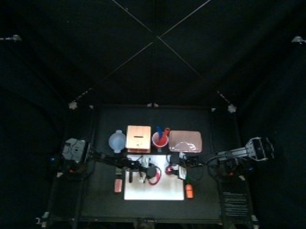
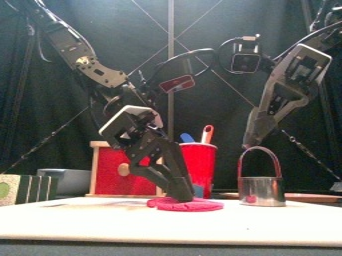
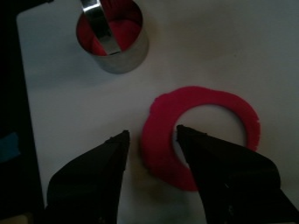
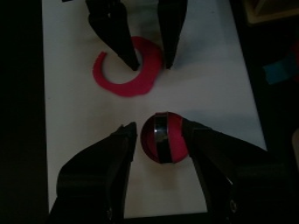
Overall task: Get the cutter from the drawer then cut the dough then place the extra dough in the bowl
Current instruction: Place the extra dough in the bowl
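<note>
Booth: black curtains on all sides; a small black table (image 1: pixel 84 179) under both arms
Left gripper: your left gripper (image 3: pixel 152 133) is down at the board; its jaws stand moderately apart and grip nothing; the far rim of the dough ring (image 3: pixel 211 94) lies in the gap between them; you cannot tell whether the tips touch it
Right gripper: your right gripper (image 4: pixel 160 129) hangs above the cutter (image 2: pixel 262 190), clear of it in the front view; jaws spread wide, nothing held
Dough ring: red-pink, flat on the white cutting board (image 3: pixel 70 96), its middle cut out
Cutter: upright on the same board, near the ring but apart from it, wire handle raised; a red round of dough sits inside it
Red cup: the red cup (image 2: pixel 198 165) stands behind the ring, with a blue and a red knife handle poking out
Wooden box: the wooden box (image 2: pixel 107 170) is to the cup's left; red drawer front faces you
Bowl: the blue-grey bowl (image 1: pixel 116 139) sits left of the box, well apart from the ring
</note>
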`<action>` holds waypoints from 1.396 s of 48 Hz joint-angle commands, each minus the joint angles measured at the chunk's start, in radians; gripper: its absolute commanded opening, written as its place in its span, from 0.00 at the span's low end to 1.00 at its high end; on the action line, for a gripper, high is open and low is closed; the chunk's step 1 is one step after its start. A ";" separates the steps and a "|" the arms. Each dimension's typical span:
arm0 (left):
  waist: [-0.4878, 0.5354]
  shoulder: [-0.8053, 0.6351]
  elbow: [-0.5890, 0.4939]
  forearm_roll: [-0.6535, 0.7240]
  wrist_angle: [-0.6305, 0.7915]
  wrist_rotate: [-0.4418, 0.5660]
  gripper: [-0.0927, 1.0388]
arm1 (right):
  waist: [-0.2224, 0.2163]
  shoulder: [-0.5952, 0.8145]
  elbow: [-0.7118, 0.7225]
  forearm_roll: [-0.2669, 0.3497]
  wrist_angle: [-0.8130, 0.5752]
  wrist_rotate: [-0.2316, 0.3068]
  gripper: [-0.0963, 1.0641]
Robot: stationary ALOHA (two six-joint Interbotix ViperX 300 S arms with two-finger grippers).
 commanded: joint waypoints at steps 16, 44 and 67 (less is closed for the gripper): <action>0.005 0.009 -0.041 0.003 0.091 -0.003 0.69 | -0.003 -0.028 -0.012 0.002 -0.008 0.000 0.79; -0.009 -0.034 -0.043 0.003 0.005 -0.006 0.57 | -0.003 -0.028 -0.012 0.020 -0.006 0.002 0.79; -0.026 -0.290 0.101 0.005 -0.198 -0.003 0.57 | -0.003 -0.028 -0.012 0.043 0.014 0.002 0.79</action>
